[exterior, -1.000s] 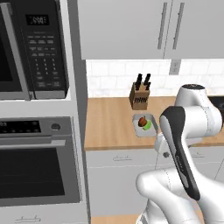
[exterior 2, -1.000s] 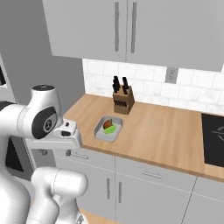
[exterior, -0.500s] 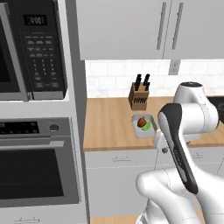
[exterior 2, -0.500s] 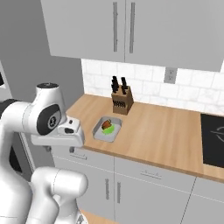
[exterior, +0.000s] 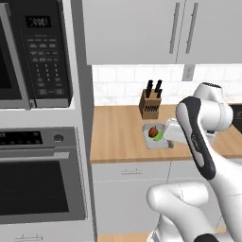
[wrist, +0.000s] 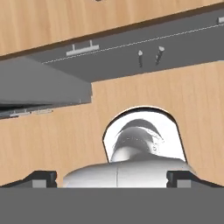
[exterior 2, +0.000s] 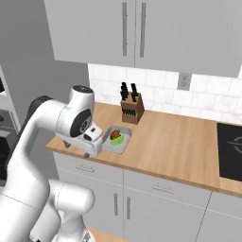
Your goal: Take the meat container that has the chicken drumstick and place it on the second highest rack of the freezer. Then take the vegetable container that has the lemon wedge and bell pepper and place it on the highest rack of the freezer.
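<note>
Pincer tips sit dark at the two lower corners of the hand view, far apart, with nothing between them; the camera looks down past them at light wooden floor and grey cabinet fronts. From the base views the hand hangs at the front edge of the worktop, its dark fingertips showing below the white wrist.

Just beyond the hand, a shallow grey vegetable container lies flat on the worktop, close to the front edge. Inside it rest the bell pepper, rounded and dark red-orange, and the lemon wedge, a bright green crescent touching the pepper. The tray has a thin raised rim and rounded corners.

Around the tray the smooth, light wood worktop lies bare to the left and to the right, as far as the black cooktop at the far right. Further back, near the white tiled wall, a wooden knife block stands upright with dark handles sticking up, apart from the tray.

Left of the worktop a tall grey column holds a steel oven with a black window and a black microwave above. Flat grey wall cabinets with bar handles hang overhead.
</note>
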Tool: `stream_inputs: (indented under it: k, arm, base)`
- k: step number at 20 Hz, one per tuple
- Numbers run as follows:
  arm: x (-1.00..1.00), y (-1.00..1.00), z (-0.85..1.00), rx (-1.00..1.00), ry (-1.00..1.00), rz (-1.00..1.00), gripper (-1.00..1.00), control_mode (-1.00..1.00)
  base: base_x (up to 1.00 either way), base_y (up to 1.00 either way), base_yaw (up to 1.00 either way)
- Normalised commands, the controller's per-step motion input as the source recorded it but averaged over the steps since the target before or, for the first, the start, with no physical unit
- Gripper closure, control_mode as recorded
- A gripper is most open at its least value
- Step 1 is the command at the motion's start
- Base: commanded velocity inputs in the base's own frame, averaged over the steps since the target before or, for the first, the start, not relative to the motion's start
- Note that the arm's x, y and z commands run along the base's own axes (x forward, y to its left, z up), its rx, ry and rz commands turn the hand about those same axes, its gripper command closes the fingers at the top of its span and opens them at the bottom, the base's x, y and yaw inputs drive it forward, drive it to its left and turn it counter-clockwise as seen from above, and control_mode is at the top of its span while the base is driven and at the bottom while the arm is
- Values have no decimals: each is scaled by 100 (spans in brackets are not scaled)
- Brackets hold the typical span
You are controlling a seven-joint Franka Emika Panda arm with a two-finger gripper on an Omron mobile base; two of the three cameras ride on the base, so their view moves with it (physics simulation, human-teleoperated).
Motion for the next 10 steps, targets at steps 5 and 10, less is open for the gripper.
stream_inputs:
  k: [5, 10]
  arm:
    - [61, -11, -9, 15, 9, -38, -100, -100]
    - [36, -15, -16, 11, 6, -32, -100, -100]
  base:
    - [0, 0, 0]
    - [0, 0, 0]
